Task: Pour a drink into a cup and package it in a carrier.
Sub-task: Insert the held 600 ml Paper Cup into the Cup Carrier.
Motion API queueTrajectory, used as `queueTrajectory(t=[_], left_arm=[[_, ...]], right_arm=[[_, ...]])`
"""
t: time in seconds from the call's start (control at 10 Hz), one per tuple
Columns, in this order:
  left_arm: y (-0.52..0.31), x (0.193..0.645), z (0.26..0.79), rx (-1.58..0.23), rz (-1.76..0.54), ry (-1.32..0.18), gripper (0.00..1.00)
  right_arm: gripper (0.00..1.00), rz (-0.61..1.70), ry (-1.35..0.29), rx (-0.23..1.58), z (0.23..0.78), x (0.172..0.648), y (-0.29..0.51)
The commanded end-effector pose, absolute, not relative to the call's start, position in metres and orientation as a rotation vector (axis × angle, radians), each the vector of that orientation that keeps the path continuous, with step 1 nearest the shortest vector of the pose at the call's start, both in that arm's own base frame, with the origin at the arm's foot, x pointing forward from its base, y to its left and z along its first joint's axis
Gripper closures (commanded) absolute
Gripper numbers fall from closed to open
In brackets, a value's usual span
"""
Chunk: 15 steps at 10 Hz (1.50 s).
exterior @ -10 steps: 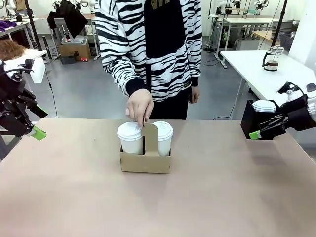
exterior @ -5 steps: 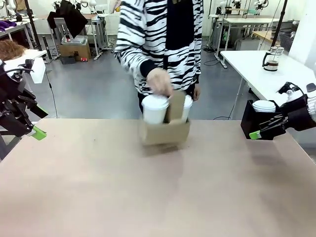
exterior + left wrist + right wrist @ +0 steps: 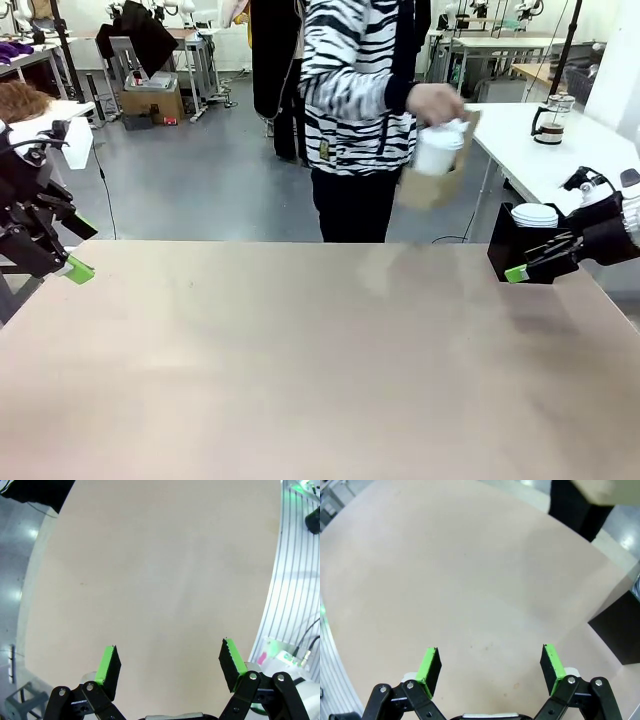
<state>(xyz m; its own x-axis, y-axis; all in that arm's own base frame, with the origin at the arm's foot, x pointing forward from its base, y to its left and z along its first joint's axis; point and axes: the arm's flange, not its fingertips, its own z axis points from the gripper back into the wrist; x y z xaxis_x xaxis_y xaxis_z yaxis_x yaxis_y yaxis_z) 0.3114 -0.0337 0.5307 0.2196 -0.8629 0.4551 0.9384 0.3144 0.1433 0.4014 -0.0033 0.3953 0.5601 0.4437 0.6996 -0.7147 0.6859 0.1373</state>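
Brown cardboard first: the carrier (image 3: 432, 187) is off the table altogether, up in the air in the person's hand (image 3: 436, 101), past the far edge and over toward the far right corner. There's a lidded white cup (image 3: 438, 148) sitting in it; it's motion-blurred, so we can't tell how many cups are in there. It's tipped a bit, handle tab leaning right.

So from our side, the thing lies beyond and above both grippers, across the far edge. Our right gripper (image 3: 517, 270) is clearly the nearer one, parked at the right edge beside the black box (image 3: 500, 245) with the stack of lids (image 3: 535, 214) on it. Our left gripper (image 3: 76, 268) hangs off the left edge, well apart from the carrier.

Both sets of jaws stand wide apart with nothing between them, and in each wrist view the fingers look down at bare tabletop (image 3: 445, 580).

The press pot (image 3: 551, 118) stands on the white table behind, to the right.

Our read: packaging looks done and the carrier is in the person's hands, so neither arm has a reach to make.
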Motion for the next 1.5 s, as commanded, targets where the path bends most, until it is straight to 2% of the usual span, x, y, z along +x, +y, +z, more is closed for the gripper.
queueTrajectory(t=[0.0,1.4], left_arm=[[-0.0345,0.3102,0.5301,-0.195,-1.243,-0.507,0.02],[-0.0345,0.3102,0.5301,-0.195,-1.243,-0.507,0.02]], right_arm=[[0.00,0.727,-0.702,0.439,0.3922,0.4038,-0.0047],[0.00,0.727,-0.702,0.439,0.3922,0.4038,-0.0047]])
